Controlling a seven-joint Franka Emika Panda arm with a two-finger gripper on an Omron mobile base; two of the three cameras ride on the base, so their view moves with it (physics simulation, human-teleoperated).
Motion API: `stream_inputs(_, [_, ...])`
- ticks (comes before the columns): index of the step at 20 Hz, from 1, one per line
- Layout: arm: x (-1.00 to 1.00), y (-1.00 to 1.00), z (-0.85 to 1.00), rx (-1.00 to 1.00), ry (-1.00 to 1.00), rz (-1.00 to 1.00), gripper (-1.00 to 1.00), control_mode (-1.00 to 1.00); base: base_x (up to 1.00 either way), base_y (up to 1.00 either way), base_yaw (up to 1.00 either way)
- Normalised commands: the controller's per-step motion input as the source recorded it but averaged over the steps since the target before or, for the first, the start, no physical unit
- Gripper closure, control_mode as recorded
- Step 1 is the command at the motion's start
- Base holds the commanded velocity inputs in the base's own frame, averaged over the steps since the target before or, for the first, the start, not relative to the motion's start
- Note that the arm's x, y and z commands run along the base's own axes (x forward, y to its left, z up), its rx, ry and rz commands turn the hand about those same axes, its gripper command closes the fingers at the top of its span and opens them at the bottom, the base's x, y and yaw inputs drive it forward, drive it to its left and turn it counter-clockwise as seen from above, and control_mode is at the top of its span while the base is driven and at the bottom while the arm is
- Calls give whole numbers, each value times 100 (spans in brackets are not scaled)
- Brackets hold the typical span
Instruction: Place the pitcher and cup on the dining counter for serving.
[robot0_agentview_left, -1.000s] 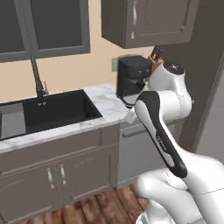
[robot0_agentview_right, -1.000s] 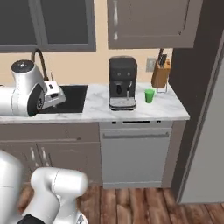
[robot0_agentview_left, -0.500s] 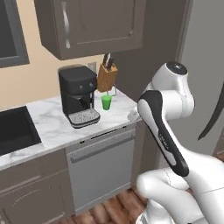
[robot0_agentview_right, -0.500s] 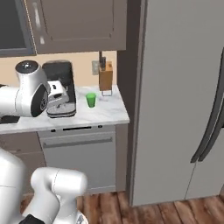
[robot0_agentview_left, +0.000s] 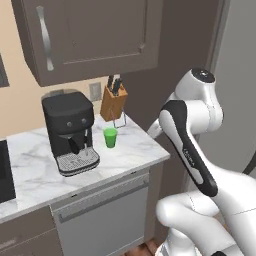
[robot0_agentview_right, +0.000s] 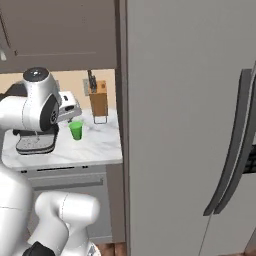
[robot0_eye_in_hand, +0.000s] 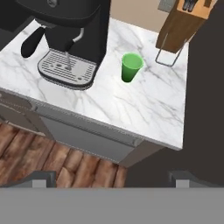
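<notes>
Hand view: small green cup (robot0_eye_in_hand: 131, 66) stands upright, empty.

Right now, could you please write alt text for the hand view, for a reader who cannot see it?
A small green cup stands upright on a white marble counter, between a black coffee machine and a wooden knife block. The camera looks down from above; wooden floor lies below the counter's front edge.

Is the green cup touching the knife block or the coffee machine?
Apart from both. The hand view shows bare marble all round the cup, between it and the knife block and the coffee machine.
</notes>
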Motion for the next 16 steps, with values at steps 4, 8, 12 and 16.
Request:
stream_inputs(4, [0, 0, 0, 0, 0, 0, -100, 100, 34, -1, 22])
stream_inputs(8, [0, 0, 0, 0, 0, 0, -100, 100, 35, -11, 21])
stream_inputs(12, [0, 0, 0, 0, 0, 0, -100, 100, 22, -53, 12])
stream_inputs(16, [0, 0, 0, 0, 0, 0, -100, 100, 29, -42, 6])
